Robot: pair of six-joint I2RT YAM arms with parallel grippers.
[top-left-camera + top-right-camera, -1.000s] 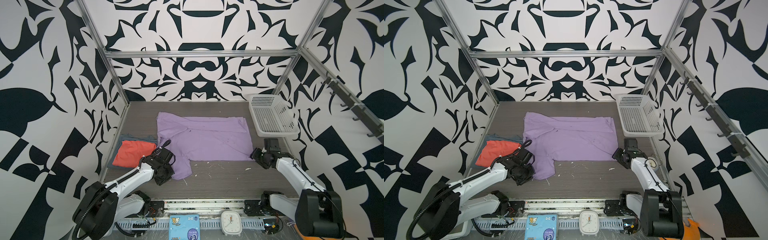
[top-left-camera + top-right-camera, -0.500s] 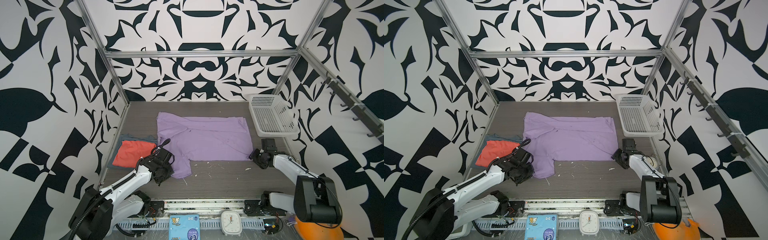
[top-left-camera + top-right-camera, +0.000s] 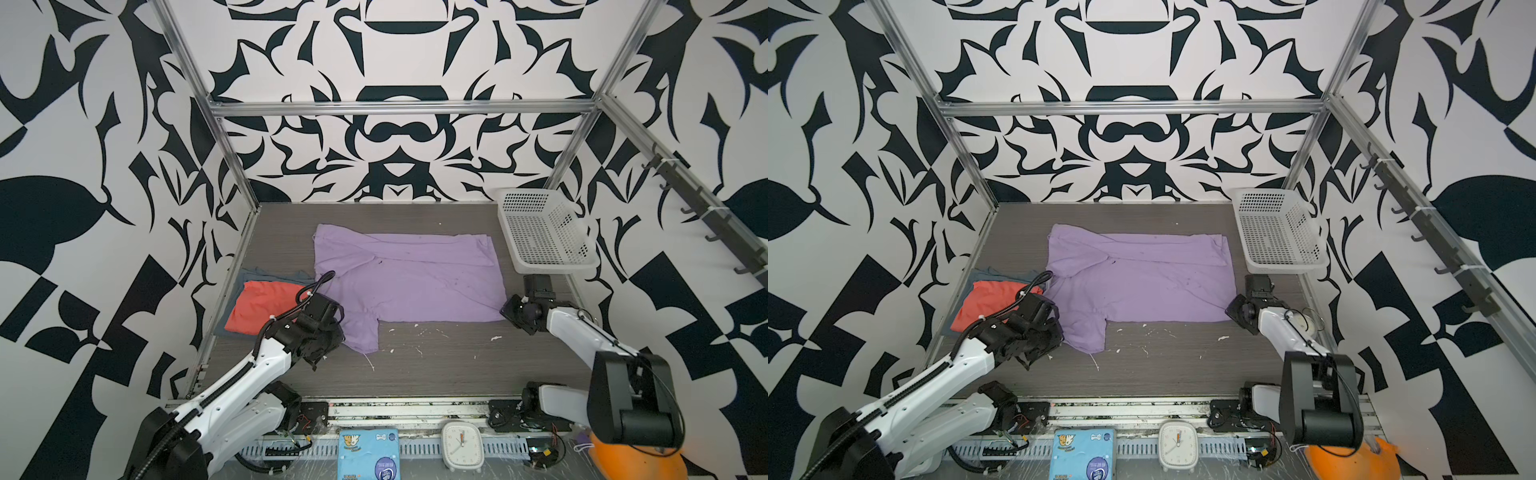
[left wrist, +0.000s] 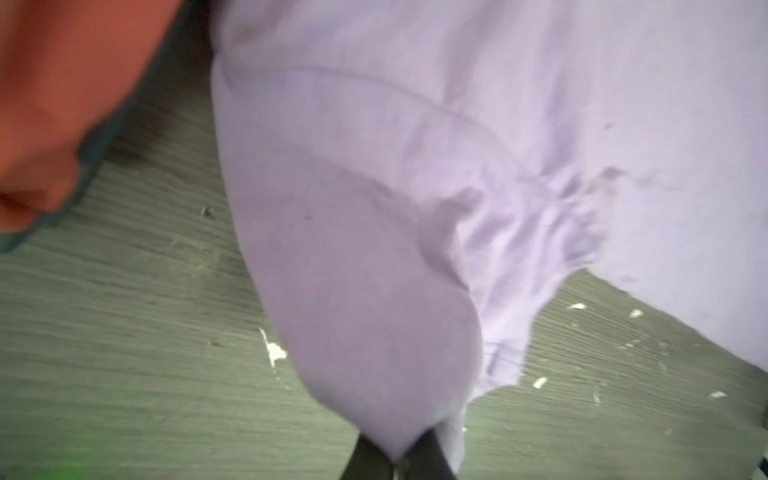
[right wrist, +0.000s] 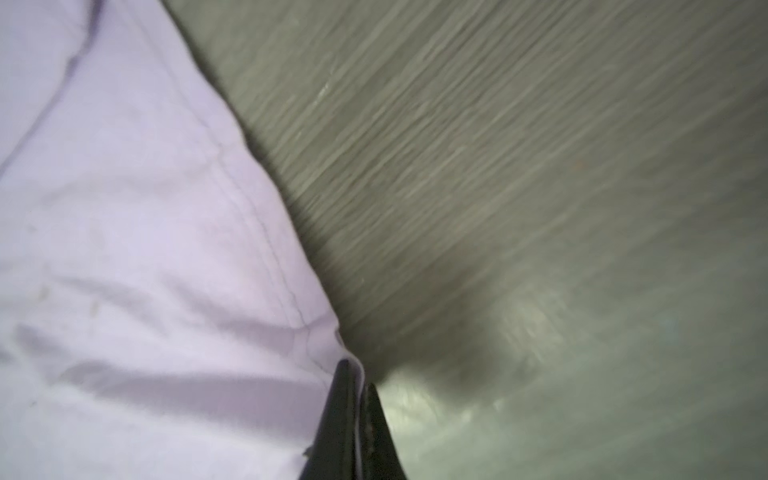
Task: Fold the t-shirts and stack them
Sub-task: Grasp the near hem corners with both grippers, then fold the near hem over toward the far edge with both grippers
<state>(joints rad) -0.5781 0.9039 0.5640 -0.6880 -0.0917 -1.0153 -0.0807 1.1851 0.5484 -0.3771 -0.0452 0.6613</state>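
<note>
Wrist views: our left gripper (image 4: 395, 459) and right gripper (image 5: 358, 415) pinch shut on the large lavender-purple cloth t-shirt (image 3: 415, 282), near sleeve and corner; its fold next needs an even lift.

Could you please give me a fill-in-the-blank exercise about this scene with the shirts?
1. The left gripper and the right gripper are both ____ on the large lavender-purple cloth t-shirt.
2. In both top views, the coral-red cloth t-shirt lies to the ____ of it.
3. The white perforated plastic basket is ____.
Missing words: shut; left; empty.
</note>
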